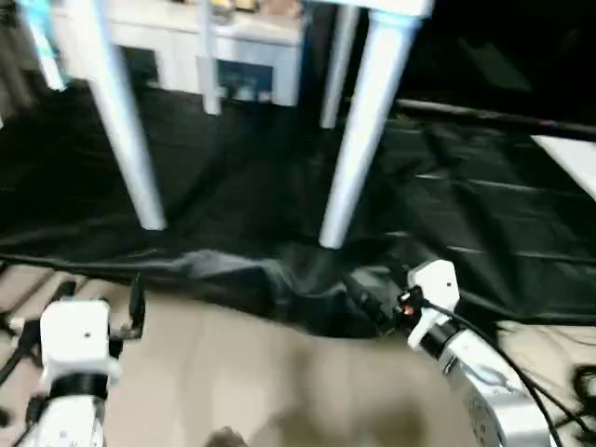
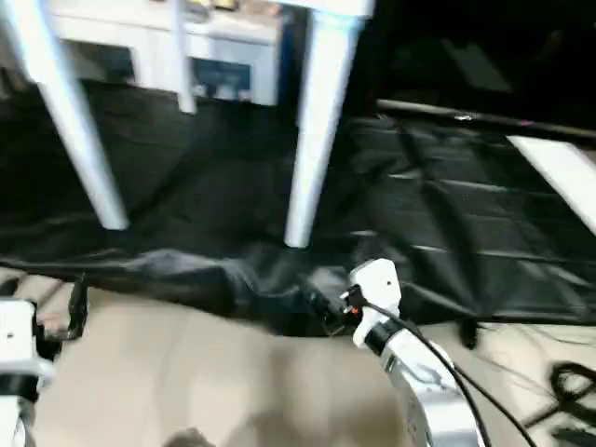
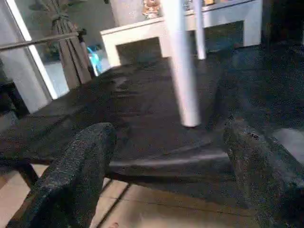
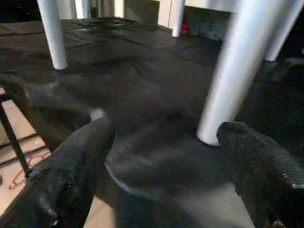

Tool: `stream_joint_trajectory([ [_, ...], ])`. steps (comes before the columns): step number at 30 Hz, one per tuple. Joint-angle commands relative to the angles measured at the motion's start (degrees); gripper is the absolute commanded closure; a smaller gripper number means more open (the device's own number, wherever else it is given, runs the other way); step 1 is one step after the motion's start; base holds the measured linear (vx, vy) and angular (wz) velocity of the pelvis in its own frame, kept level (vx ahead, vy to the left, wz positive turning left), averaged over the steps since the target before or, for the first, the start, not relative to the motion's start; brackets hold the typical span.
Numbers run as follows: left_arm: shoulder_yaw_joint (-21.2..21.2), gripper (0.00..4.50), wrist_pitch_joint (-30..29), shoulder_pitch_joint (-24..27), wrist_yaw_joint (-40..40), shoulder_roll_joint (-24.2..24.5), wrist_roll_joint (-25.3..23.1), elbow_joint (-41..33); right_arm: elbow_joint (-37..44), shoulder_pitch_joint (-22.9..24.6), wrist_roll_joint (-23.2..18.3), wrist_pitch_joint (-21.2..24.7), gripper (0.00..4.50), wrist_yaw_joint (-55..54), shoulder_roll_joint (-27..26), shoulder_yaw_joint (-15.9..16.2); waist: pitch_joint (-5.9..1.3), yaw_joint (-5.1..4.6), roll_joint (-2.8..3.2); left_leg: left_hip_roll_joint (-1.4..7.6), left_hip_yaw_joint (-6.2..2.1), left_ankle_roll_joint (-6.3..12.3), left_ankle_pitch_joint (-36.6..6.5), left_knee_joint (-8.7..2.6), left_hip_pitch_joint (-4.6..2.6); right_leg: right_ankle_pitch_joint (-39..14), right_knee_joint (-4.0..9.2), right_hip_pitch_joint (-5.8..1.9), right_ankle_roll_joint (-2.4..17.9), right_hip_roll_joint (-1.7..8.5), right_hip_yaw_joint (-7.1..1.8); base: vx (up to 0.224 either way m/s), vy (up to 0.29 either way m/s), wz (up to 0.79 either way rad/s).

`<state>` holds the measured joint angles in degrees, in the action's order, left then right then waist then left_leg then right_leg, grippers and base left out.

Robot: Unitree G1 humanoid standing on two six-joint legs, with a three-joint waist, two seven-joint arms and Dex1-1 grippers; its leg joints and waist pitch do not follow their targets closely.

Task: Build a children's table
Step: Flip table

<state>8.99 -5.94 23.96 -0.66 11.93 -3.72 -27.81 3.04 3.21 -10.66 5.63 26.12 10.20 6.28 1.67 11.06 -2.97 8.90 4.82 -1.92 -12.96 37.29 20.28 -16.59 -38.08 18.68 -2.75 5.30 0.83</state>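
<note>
no readable text, labels, brands or numbers anywhere

Smooth, faintly glossy white plastic table legs [image 1: 358, 140] stand on a wrinkled black sheet [image 1: 484, 214] with a dull sheen; the tool's black fingers [image 3: 76, 175] look rough and grainy.

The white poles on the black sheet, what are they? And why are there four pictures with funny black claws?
The poles are the legs of a children's table that a robot is building. The table stands upright on a black sheet. The two wide pictures come from cameras in the robot's head, like two eyes, looking down over its white arms. The other two come from small cameras on its wrists. The black claws are its fingers: the left gripper and the right gripper. Both are open and hold nothing. The right one points at the foot of a near leg. Behind the table is a white cabinet.
</note>
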Motion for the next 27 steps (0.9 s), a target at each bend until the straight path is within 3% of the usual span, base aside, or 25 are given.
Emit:
stream_joint_trajectory([
  [1, -0.4, 0.39, -0.3, -0.9, 1.3, 0.2, -0.5, 0.3, 1.6, 0.3, 0.5, -0.3, 0.45, -1.5, 0.0, -0.5, -1.68, -3.14, 2.2, 2.29, -1.02, 14.6, -25.6, -9.33, -3.72, -12.8, 0.45, 2.78, 8.7, -2.93, 3.05, -0.035, 0.211, 0.13],
  [3, -0.5, 0.39, -0.3, -1.1, 1.4, 0.3, -0.4, 0.5, 1.7, 0.4, 0.3, -0.2, 0.45, -1.9, -0.2, -0.7, -1.22, -3.91, 2.97, 2.75, -0.5, 18.53, -26.1, -11.55, -1.82, -4.8, -4.23, 2.71, 4.0, -3.05, 5.37, -0.019, 0.218, 0.08],
  [4, -0.6, 0.39, -0.2, -1.3, 1.6, 0.4, -0.3, 0.7, 1.6, 0.6, 0.3, -0.2, 0.45, -2.4, -0.4, -0.9, -0.98, -4.36, 1.77, 3.37, 0.06, 19.17, -25.0, -11.49, -1.8, -2.8, -3.5, 2.85, 2.5, -1.82, 5.65, -0.027, 0.191, -0.08],
  [5, -0.7, 0.39, -0.3, -1.4, 1.7, 0.5, -0.4, 0.8, 1.5, 0.8, 0.3, 0.0, 0.45, -3.1, -0.8, -1.2, -0.89, -4.77, 0.66, 3.09, 0.97, 16.27, -24.7, -11.27, -0.86, -3.2, -0.29, 1.82, 1.3, 1.02, 3.62, -0.027, 0.191, -0.08],
  [6, -0.7, 0.39, -0.4, -1.4, 1.7, 0.5, -0.4, 0.8, 1.4, 0.8, 0.3, 0.0, 0.45, -3.3, -0.9, -1.3, -0.89, -4.77, 0.66, 3.09, 0.97, 16.27, -24.7, -11.27, -0.86, -3.2, -0.29, 1.82, 1.3, 1.02, 3.62, -0.078, 0.156, 0.02],
  [7, -0.7, 0.39, -0.5, -1.5, 1.7, 0.5, -0.5, 0.8, 1.5, 0.9, 0.3, 0.3, 0.45, -3.7, -1.2, -1.5, -1.09, -1.95, -2.48, 1.01, -1.05, 5.22, -15.5, 6.77, 2.22, -27.8, 12.92, 1.09, -0.3, 19.89, -10.72, -0.06, 0.067, 0.07],
  [8, -0.7, 0.39, -0.5, -1.5, 1.7, 0.5, -0.4, 0.8, 1.4, 0.9, 0.4, 0.2, 0.45, -3.8, -1.2, -1.5, -1.09, -1.95, -2.48, 1.01, -1.05, 5.22, -15.5, 6.77, 2.22, -27.8, 12.92, 1.09, -0.3, 19.89, -10.72, -0.024, 0.169, -0.14],
  [9, -0.7, 0.39, -0.7, -1.4, 1.7, 0.4, -0.5, 0.9, 1.2, 1.0, 0.6, 0.1, 0.45, -4.1, -1.3, -1.6, -0.65, -3.12, -1.81, 0.15, -4.15, -2.23, -7.6, 7.97, 5.73, -25.0, 11.5, -2.28, 5.2, 16.68, -5.5, 0.011, 0.24, -0.47],
  [10, -1.0, 0.39, 0.3, -1.4, 1.2, 0.8, -2.2, 0.9, 0.8, 0.9, 1.1, -0.4, 0.45, -4.4, -1.3, -1.7, -0.55, -3.27, -1.55, 0.44, -3.82, -3.16, -7.0, 6.3, 4.13, -24.3, 11.56, -1.48, 8.6, 14.72, -3.06, -0.007, 0.376, -0.47],
  [11, -1.4, 0.39, 0.4, -1.3, 1.2, 1.0, -2.7, 1.0, 0.4, 0.7, 1.0, -0.6, 0.45, -4.8, -1.4, -2.1, -0.93, -3.08, -0.78, 0.24, -2.12, -0.77, -6.7, -0.33, 0.77, -24.4, 10.42, -0.54, 13.3, 7.79, 1.07, -0.044, 0.274, -0.26],
  [12, -1.7, 0.39, 0.5, -1.3, 0.9, 1.1, -3.8, 1.1, 0.1, 0.4, 0.7, -0.8, 0.45, -5.1, -1.6, -2.7, -1.06, -4.08, 0.13, 0.46, -1.91, 1.14, -8.7, -3.5, -0.36, -23.7, 9.73, -0.51, 13.6, 5.11, 2.62, -0.051, 0.263, 0.18],
  [13, -2.1, 0.39, 1.2, -1.2, 0.5, 1.3, -4.9, 1.2, -0.4, 0.0, 0.0, -1.3, 0.45, -5.8, -2.0, -4.0, -1.75, -6.74, 2.79, 4.99, -3.47, -0.79, -32.1, -9.42, -1.89, -7.3, 2.9, 2.05, 9.5, -2.03, 3.33, -0.07, 0.238, 0.3],
  [14, -2.3, 0.39, 1.5, -1.2, 0.2, 0.9, -5.1, 1.4, -0.7, -0.4, -0.9, -1.6, 0.45, -6.4, -2.1, -5.2, -1.65, -6.3, 3.96, 5.22, -4.54, -5.74, -38.1, -10.78, -1.12, -1.4, 2.04, 1.38, 8.7, -2.03, 3.0, -0.07, 0.238, 0.3],
  [15, -2.3, 0.39, 1.4, -1.1, 0.1, 0.5, -4.8, 1.4, -0.9, -0.6, -1.4, -1.6, 0.45, -6.7, -2.0, -5.9, -1.76, -6.45, 5.28, 6.32, -6.19, -13.08, -41.2, -11.37, -1.41, 6.7, 1.54, 1.41, 7.5, -2.28, 3.21, -0.048, 0.215, 0.11],
  [16, -2.3, 0.39, 1.4, -1.1, 0.1, 0.5, -4.8, 1.4, -0.9, -0.6, -1.4, -1.6, 0.45, -6.7, -2.0, -5.9, -1.8, -6.99, 5.12, 8.74, -7.54, -14.09, -37.1, -12.4, -1.3, 6.3, 0.0, 1.54, 7.0, -2.09, 3.72, -0.03, 0.169, -0.04],
  [18, -2.0, 0.39, 1.9, -1.5, 0.6, -0.8, -2.2, 1.8, -1.2, -0.6, -1.7, -2.3, 0.45, -6.1, -1.3, -6.7, -2.02, -7.1, 4.75, 10.33, -7.71, -11.23, -32.4, -12.28, -1.36, 3.0, -1.56, 2.45, 5.8, -1.92, 3.86, -0.032, 0.131, -0.02],
  [19, -1.8, 0.39, 1.8, -1.8, 0.4, -1.2, -1.7, 1.9, -1.5, -0.5, -1.9, -2.9, 0.45, -5.6, -0.9, -7.0, -1.94, -6.87, 3.93, 10.11, -6.26, -3.55, -30.1, -11.58, -0.7, -0.8, -1.65, 2.27, 4.4, -1.21, 3.29, 0.0, 0.0, 0.0],
  [20, -1.8, 0.39, 1.2, -2.1, 0.0, -1.3, -2.6, 2.1, -2.0, -0.5, -1.9, -3.4, 0.45, -5.2, -0.6, -7.2, -2.06, -6.79, 2.73, 8.5, -5.37, 0.29, -29.7, -10.81, -0.28, -0.5, 0.0, 1.65, 4.0, 0.18, 2.02, 0.0, 0.0, 0.0],
  [21, -1.8, 0.39, 1.2, -2.1, 0.0, -1.3, -2.6, 2.1, -2.0, -0.5, -1.9, -3.4, 0.45, -5.2, -0.6, -7.2, -2.17, -6.68, 1.44, 7.11, -4.58, 1.72, -29.2, -9.76, 0.24, -0.8, 1.9, 1.08, 3.5, 1.52, 0.65, 0.0, 0.0, 0.0],
  [22, -1.5, 0.39, 1.3, -2.8, -0.2, -0.7, -3.4, 3.0, -2.3, -0.5, -2.7, -2.3, 0.45, -4.1, -0.8, -7.0, -2.47, -5.38, 1.36, 2.53, -1.42, 0.49, -22.4, -6.08, 2.25, -3.9, 6.09, -0.13, 3.8, 6.48, -2.19, -0.072, -0.073, -0.12],
  [23, -1.3, 0.39, 0.9, -3.1, -0.2, -0.5, -3.6, 3.3, -2.2, -0.5, -3.0, -1.2, 0.45, -3.8, -1.1, -6.8, -1.91, -4.4, 0.39, 1.93, -0.75, 0.12, -18.5, -4.79, 2.23, -11.0, 8.11, 0.24, 1.8, 8.16, -3.0, -0.072, -0.073, -0.12],
  [24, -1.1, 0.39, 0.6, -3.3, -0.2, -0.4, -3.6, 3.6, -2.2, -0.5, -3.1, -0.4, 0.45, -3.8, -1.3, -6.7, -1.66, -3.85, -0.22, 2.24, -0.5, -0.01, -15.4, -3.95, 1.47, -19.1, 8.94, 0.83, 0.6, 8.56, -3.46, -0.078, -0.077, -0.17],
  [25, -0.7, 0.39, 0.6, -3.7, -0.1, -0.4, -2.9, 3.9, -2.0, -0.5, -2.7, 1.2, 0.45, -4.4, -1.4, -6.2, -1.23, -3.98, 0.39, 2.63, -0.32, -1.55, -13.1, -5.61, 1.57, -32.9, 9.36, 0.68, 1.5, 6.41, -1.43, 0.0, 0.0, 0.0],
  [26, -0.5, 0.39, 0.6, -4.0, 0.2, -0.5, -2.3, 4.2, -1.9, -0.7, -2.2, 2.7, 0.45, -5.1, -1.4, -5.6, -1.2, -4.03, 0.57, 2.78, -0.28, -2.08, -14.7, -6.26, 1.55, -33.7, 9.24, 0.8, 2.3, 5.55, -0.78, -0.055, -0.041, -0.22],
  [27, -0.3, 0.39, 0.4, -4.4, 0.5, -0.3, -2.1, 4.7, -2.0, -0.9, -1.3, 3.9, 0.45, -6.0, -1.3, -5.0, -1.18, -4.08, 1.49, 3.18, -0.49, -2.96, -18.9, -6.97, 1.0, -31.6, 8.72, 1.32, 3.9, 4.42, -0.27, 0.0, 0.0, 0.0],
])
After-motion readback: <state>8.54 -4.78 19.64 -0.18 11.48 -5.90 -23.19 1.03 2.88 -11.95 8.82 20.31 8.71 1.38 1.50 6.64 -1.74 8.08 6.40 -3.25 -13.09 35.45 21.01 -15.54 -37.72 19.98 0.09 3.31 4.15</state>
